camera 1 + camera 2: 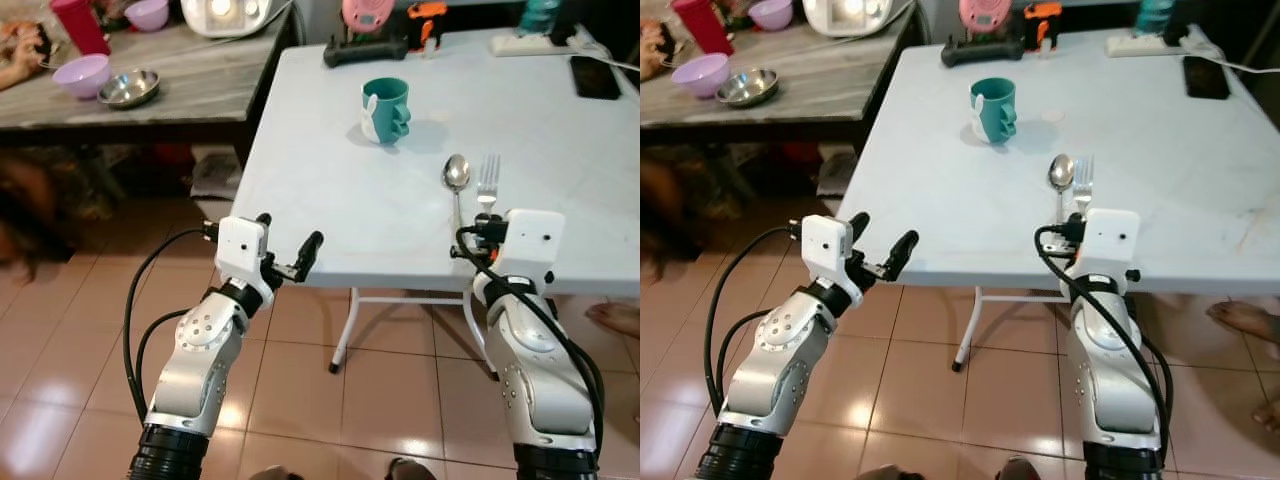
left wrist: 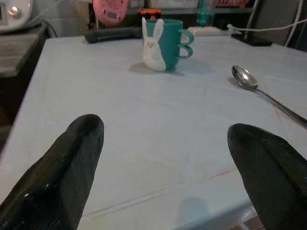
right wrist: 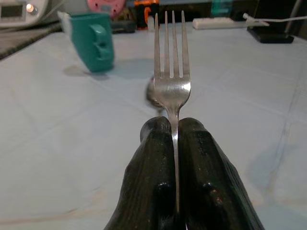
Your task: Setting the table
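1. The white table (image 1: 330, 190) is the landmark; the teal mug (image 1: 386, 109) stands toward its far middle.
2. The right gripper (image 3: 173, 129) sits at the table's near edge, fingers pressed together on the fork (image 3: 171, 72), handle pinched, tines pointing away toward the mug side.
3. The spoon (image 1: 456, 178) lies just beside the fork on its left, parallel; laying the fork down likely means keeping that line.
4. The left gripper (image 1: 290, 250) hovers off the table's near-left corner, fingers spread, empty.
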Available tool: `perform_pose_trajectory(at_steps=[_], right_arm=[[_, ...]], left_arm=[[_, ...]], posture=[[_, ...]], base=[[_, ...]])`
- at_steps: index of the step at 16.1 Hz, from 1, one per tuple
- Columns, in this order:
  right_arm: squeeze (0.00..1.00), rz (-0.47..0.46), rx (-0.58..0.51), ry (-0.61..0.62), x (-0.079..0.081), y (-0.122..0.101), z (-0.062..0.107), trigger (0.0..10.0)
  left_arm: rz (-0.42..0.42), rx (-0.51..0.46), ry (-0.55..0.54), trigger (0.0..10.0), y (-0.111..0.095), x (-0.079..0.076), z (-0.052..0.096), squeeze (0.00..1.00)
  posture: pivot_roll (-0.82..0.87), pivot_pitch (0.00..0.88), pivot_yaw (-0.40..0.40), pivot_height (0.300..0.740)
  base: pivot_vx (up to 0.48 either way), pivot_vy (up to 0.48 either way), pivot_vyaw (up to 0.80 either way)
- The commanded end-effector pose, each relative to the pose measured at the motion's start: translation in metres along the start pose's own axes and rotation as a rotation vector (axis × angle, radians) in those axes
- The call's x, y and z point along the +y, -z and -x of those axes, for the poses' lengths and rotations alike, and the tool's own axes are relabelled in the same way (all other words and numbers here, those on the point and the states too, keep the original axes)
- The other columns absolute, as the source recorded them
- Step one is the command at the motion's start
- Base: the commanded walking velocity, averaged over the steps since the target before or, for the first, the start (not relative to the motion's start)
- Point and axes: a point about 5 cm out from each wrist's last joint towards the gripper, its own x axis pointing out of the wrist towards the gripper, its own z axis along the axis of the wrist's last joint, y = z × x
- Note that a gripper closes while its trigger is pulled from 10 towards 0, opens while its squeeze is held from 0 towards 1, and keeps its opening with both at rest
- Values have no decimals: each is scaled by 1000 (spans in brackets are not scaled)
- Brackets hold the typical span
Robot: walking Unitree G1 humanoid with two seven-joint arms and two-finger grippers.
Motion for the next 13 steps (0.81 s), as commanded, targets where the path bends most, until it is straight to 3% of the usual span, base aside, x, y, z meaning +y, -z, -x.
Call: perform_pose_trajectory(at_steps=[1,11,13], right_arm=[[0,-14,-5,-35,8,-3,2,10000],[0,18,-23,-58,9,-6,3,10000],[0,16,-22,-60,9,-5,4,10000]], left_arm=[[-11,10,-18,10000,2,8,4,0],[-17,8,-9,10000,3,5,2,0],[-16,1,-6,10000,3,4,2,0]], posture=[[-250,95,126,740],[-247,84,124,740],[-245,85,126,740]], base=[[0,394,-406],[49,409,0],[131,144,0]])
